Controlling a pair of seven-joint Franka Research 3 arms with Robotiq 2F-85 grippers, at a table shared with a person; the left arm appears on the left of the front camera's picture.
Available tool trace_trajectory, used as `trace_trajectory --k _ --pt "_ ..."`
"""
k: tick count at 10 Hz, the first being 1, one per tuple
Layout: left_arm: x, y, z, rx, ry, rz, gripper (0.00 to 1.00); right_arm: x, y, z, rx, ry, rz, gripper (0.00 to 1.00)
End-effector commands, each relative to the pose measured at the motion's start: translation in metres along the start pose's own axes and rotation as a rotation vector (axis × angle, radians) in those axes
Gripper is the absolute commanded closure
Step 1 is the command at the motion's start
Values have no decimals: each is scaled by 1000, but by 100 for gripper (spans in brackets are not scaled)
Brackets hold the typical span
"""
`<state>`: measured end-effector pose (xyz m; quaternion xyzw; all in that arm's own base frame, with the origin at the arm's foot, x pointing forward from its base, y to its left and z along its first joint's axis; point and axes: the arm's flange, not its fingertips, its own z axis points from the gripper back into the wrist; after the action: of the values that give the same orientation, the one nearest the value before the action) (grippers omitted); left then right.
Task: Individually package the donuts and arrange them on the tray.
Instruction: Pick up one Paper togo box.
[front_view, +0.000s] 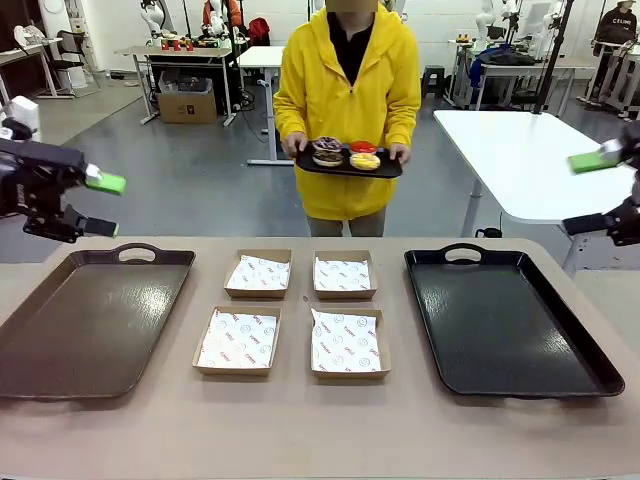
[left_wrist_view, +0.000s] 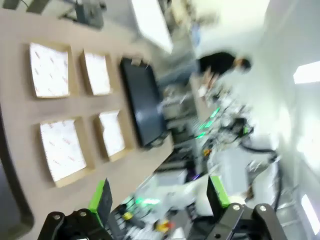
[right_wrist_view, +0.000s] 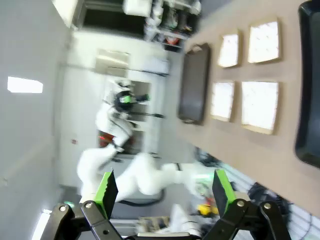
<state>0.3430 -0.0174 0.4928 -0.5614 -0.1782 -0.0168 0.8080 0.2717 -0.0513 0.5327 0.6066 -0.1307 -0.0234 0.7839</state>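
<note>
On the table (front_view: 300, 430), four paper-lined boxes (front_view: 237, 340) are set two by two at the middle, flanked by a brown tray (front_view: 60, 330) at 9 o'clock and a black tray (front_view: 510, 320) at 3 o'clock. Farther back the left gripper (front_view: 103, 205) and the right gripper (front_view: 588, 193) are held above the table's side edges, both sets of jaws released and nothing gripped. Beyond the far edge, at 12 o'clock from the boxes, the donuts (front_view: 347, 154) are carried on a small dark tray (front_view: 345, 171) in the person's hands (front_view: 401, 152), its long axis running 9 to 3. In the front view they are placed between 2 and 3 o'clock from the left jaws and between 9 and 10 from the right, so neither arm is judged clearly nearer. The open gap between the green pads is confirmed for the left gripper (left_wrist_view: 157, 195) and the right gripper (right_wrist_view: 164, 187) in the wrist views, where the boxes (left_wrist_view: 49, 70) (right_wrist_view: 260, 107) are seen at an angle from above.
</note>
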Motion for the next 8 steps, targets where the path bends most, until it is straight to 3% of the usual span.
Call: trace_trajectory --k 1,2,4,8 --pt "-12 24 12 -28 -90 105 0 -56 -62 -8 48 -6 -141 0" --pt "-13 33 22 2 -84 128 0 -64 -75 4 33 53 -176 0" --pt "-13 50 36 48 -68 178 0 -75 -90 15 -68 145 -121 0" --pt "-17 74 51 109 -80 234 0 -81 -100 29 -119 98 -102 0"
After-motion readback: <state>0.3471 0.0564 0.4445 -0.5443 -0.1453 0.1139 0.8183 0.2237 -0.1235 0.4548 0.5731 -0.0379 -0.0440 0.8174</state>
